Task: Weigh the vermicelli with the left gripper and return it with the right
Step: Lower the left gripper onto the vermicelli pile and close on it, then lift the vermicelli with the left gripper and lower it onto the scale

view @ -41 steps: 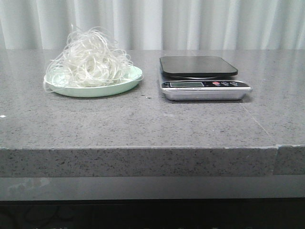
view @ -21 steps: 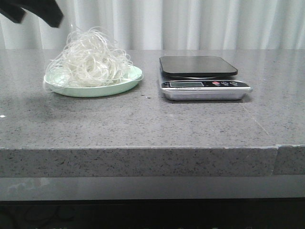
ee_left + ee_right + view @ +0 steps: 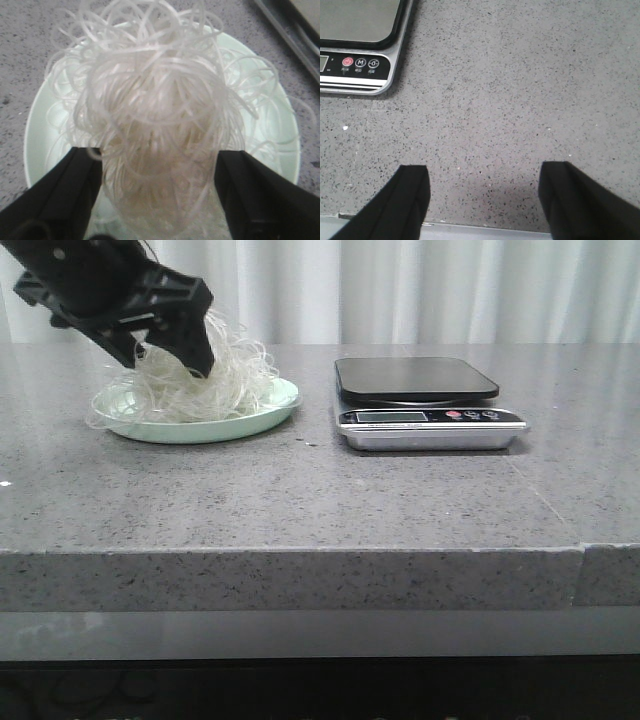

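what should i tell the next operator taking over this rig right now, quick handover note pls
Left pincer: open, lowered into the vermicelli, one finger on each side of the pile; not closed on it yet.
Right pincer: open, empty, hovering over bare countertop near the scale.
Vermicelli lies on the green plate, left of the scale. Scale platform is bare.
Done: left arm is in place at the pile.
Left: close and lift, set the noodles on the scale, read the weight, then the right pincer returns them to the plate.
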Motion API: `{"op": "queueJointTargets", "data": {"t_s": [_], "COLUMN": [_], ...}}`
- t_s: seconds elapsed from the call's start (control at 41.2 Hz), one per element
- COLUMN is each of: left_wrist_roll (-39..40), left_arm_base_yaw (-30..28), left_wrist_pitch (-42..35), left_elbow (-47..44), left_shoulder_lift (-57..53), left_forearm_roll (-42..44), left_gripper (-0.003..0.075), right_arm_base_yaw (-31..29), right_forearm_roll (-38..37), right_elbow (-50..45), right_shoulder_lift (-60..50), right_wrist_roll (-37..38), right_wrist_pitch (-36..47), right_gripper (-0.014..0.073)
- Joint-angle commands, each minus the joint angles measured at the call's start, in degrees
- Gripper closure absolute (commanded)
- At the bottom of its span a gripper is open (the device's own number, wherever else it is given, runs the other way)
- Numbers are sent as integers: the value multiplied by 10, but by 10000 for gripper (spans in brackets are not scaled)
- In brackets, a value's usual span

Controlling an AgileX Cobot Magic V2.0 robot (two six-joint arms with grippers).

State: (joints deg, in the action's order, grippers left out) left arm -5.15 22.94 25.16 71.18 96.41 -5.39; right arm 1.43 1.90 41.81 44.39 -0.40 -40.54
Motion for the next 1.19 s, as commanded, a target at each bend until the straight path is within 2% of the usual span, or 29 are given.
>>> {"op": "queueJointTargets", "data": {"t_s": [0.0,0.121,0.34,0.559,0.85,0.996,1.166], "left_wrist_roll": [1,1,1,1,1,1,-11], "left_arm_base_yaw": [4,4,4,4,4,9,42], "left_wrist_pitch": [-47,-46,-45,-37,-27,-23,-23], "left_elbow": [20,20,20,20,37,75,135], "left_shoulder_lift": [-11,-2,-2,-13,-69,-97,-102], "left_forearm_roll": [-6,-6,-6,-6,-6,-6,-6], "left_gripper": [196,230,442,577,579,579,579], "right_arm_base_yaw": [-4,-4,-4,-4,-4,-4,-4], "right_forearm_roll": [-2,-2,-2,-2,-2,-2,-2], "right_elbow": [14,14,14,14,14,14,14], "right_shoulder_lift": [1,1,1,1,1,1,1], "right_wrist_roll": [-2,-2,-2,-2,-2,-2,-2], "right_wrist_pitch": [28,28,28,28,28,28,27], "right_gripper": [31,31,31,31,31,31,31]}}
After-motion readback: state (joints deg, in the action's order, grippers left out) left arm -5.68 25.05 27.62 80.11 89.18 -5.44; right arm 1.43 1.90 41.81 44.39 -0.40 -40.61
